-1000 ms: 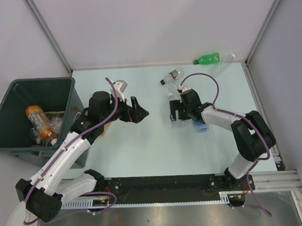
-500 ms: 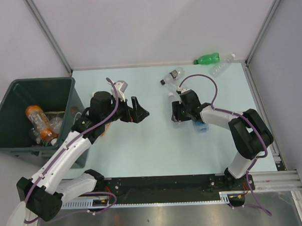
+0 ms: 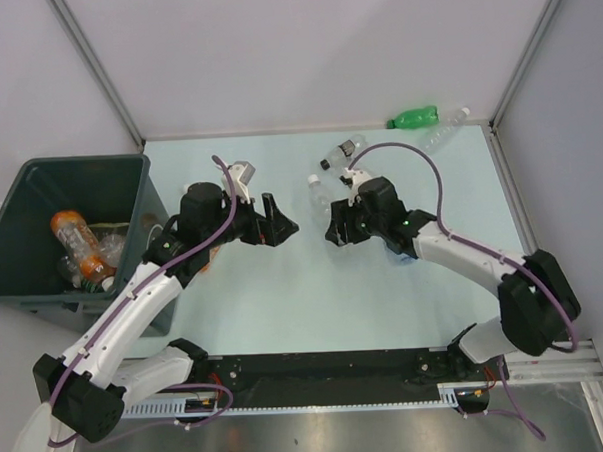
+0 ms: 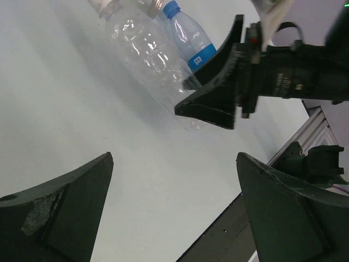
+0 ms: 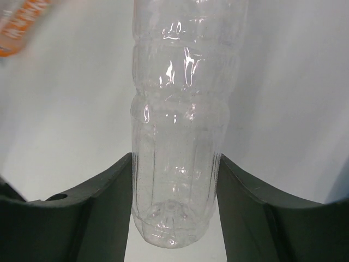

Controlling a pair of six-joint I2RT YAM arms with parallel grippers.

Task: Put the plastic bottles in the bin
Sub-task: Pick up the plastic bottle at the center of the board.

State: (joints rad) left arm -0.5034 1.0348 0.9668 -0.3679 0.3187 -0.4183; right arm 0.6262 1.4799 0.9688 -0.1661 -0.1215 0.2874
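Squeezing the clear bottle (image 5: 174, 109) near its bottom end, the right fingers (image 5: 103, 191) hold it over the middle of the desk (image 3: 285, 307). The left fingers (image 4: 65, 202) are open and hold nothing. Best to hold tight, lift high and let go only over the bin (image 3: 79, 163).

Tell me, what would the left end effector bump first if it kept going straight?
Probably the right end effector, facing it across a gap and shut on a clear bottle. Depth is unclear, so the bottle might come first.
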